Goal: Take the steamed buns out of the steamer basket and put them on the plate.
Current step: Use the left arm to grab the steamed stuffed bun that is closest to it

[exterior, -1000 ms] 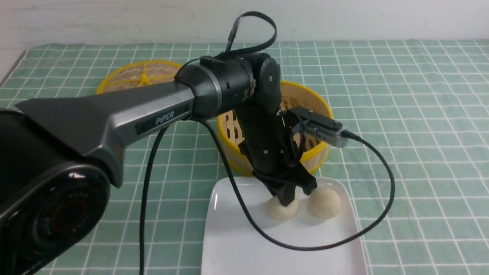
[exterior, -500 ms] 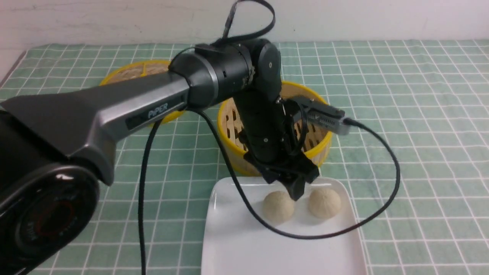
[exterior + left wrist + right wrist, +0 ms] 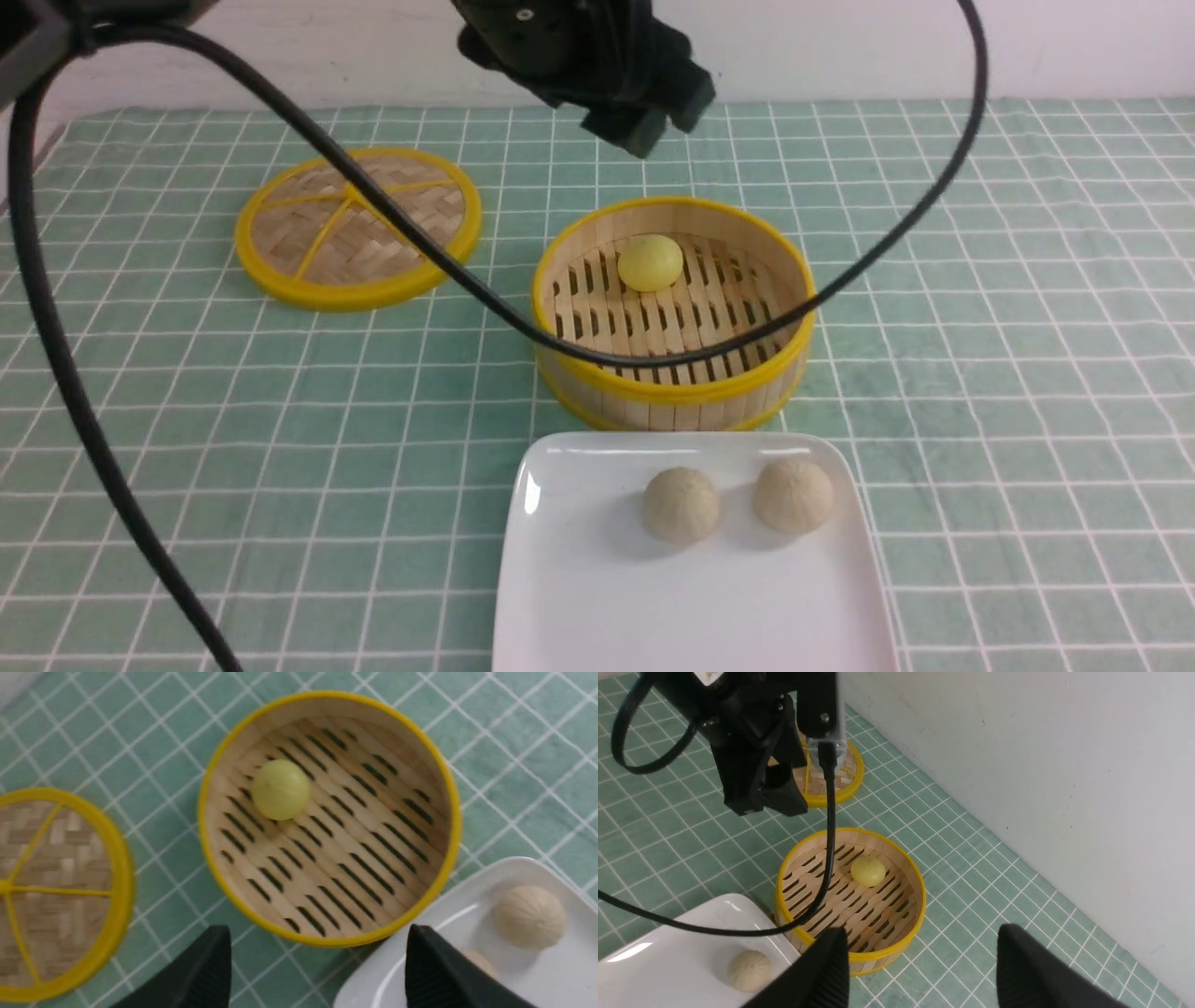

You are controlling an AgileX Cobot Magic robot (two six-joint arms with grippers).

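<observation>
One pale yellow steamed bun (image 3: pixel 651 262) lies on the slatted floor of the steamer basket (image 3: pixel 672 387). Two beige buns (image 3: pixel 681 505) (image 3: pixel 794 496) sit side by side on the far part of the white plate (image 3: pixel 597 597), just in front of the basket. My left gripper (image 3: pixel 665 117) hangs high above the basket's far side, open and empty. Its wrist view looks down on the yellow bun (image 3: pixel 281 789), with the gripper (image 3: pixel 318 931) wide open over the basket's rim (image 3: pixel 448 812). My right gripper (image 3: pixel 923 931) is open and empty, high beside the basket (image 3: pixel 920 905).
The woven basket lid (image 3: pixel 358 227) lies flat at the back left on the green checked cloth. The left arm's black cable (image 3: pixel 56 373) loops across the front view over the basket. A white wall (image 3: pixel 1041 765) runs along the table's far edge.
My left gripper opened and let go of a beige bun on the plate. It then rose well above the basket, and the arm no longer blocks the front view.
</observation>
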